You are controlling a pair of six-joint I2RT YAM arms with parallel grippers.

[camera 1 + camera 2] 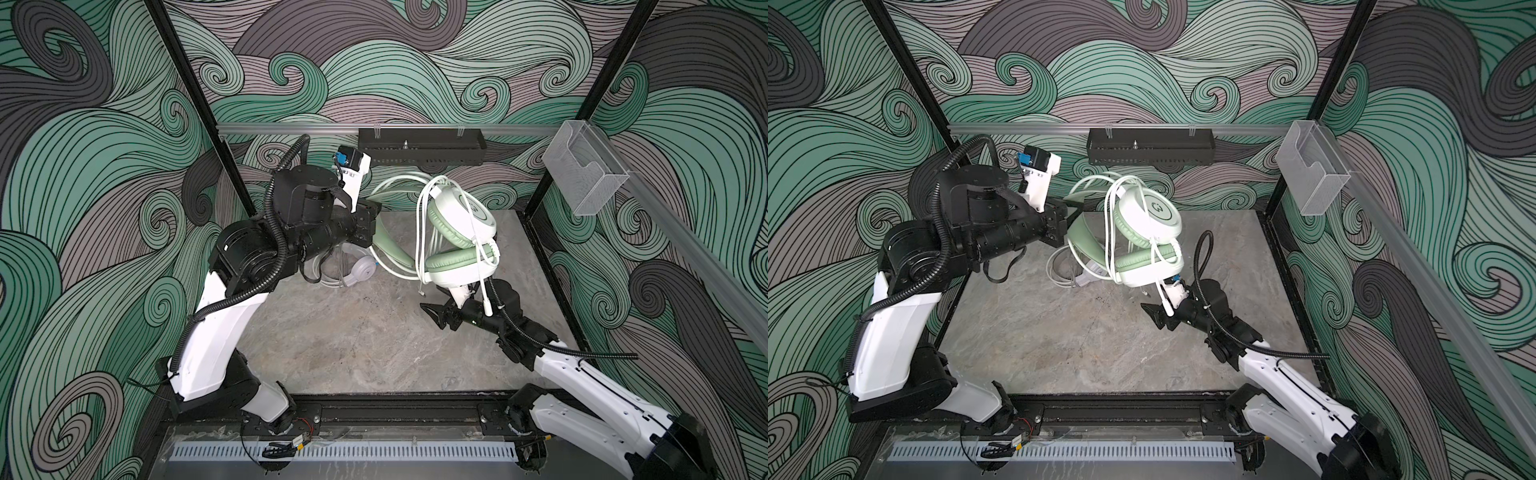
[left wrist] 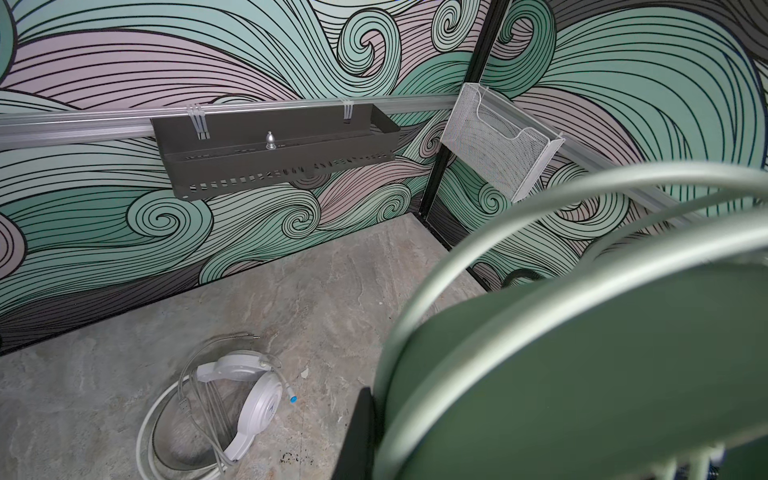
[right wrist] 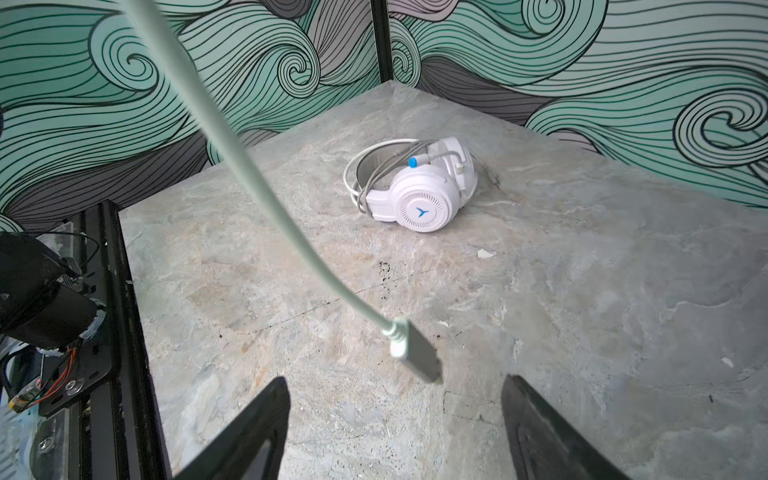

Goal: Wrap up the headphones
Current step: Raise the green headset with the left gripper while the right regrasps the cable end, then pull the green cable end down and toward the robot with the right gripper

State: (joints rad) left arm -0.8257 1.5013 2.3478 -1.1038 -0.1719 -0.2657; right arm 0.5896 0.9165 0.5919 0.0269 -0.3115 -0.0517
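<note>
Where both top views look down on the stone table, we see the white headset lying on it, partly hidden behind the left arm. The left gripper is pressed together on the green headband of the mint headset. That headset hangs in the air just beside and above the white headset, with its pale cable looped around the earcups. The right gripper stands spread and holds nothing, apart from the white headset and nearer the table's front, while the cable's plug dangles just ahead of its fingertips.

In the left wrist view, the headband fills the near side, and the white headset lies beyond it on the table, wound in its own cable.

In the right wrist view, the two black fingers are wide apart. The plug hangs between them and the white headset, touching neither finger.
</note>
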